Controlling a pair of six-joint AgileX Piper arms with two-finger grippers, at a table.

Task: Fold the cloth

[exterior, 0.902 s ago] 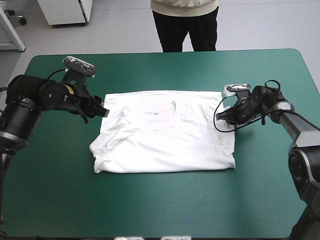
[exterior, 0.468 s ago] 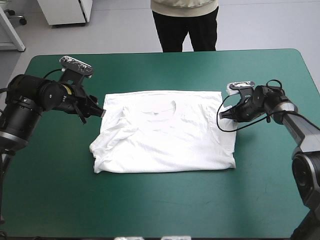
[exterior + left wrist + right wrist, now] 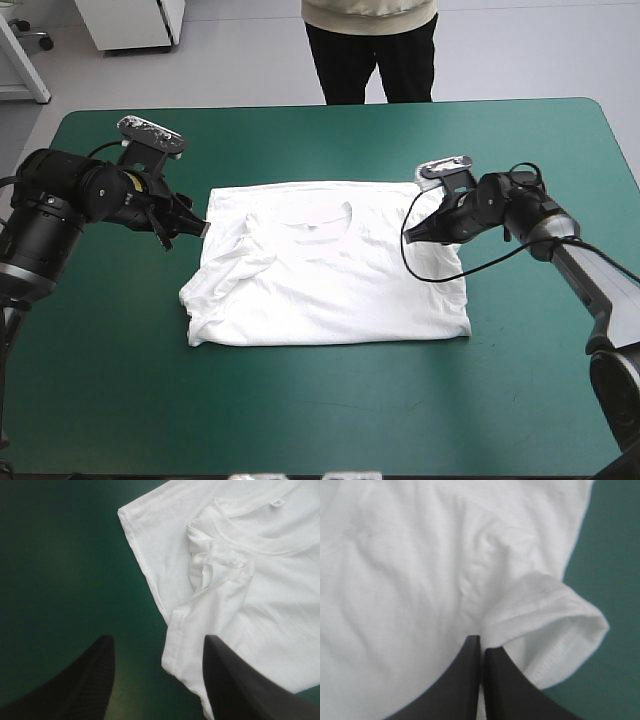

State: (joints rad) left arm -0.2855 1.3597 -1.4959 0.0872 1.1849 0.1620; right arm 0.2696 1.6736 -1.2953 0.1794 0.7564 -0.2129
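The left gripper hovers open at the left edge of the T-shirt; the right gripper, stretched low, pinches its right sleeve.

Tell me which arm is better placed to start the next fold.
Probably the right: the right gripper is shut on the T-shirt at its sleeve hem. The left gripper stands open over the teal-green cover, at the shirt's edge, holding nothing.

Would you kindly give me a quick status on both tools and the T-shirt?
Left tool open, at the edge of the T-shirt. Right tool shut on its sleeve. Nothing in the way.
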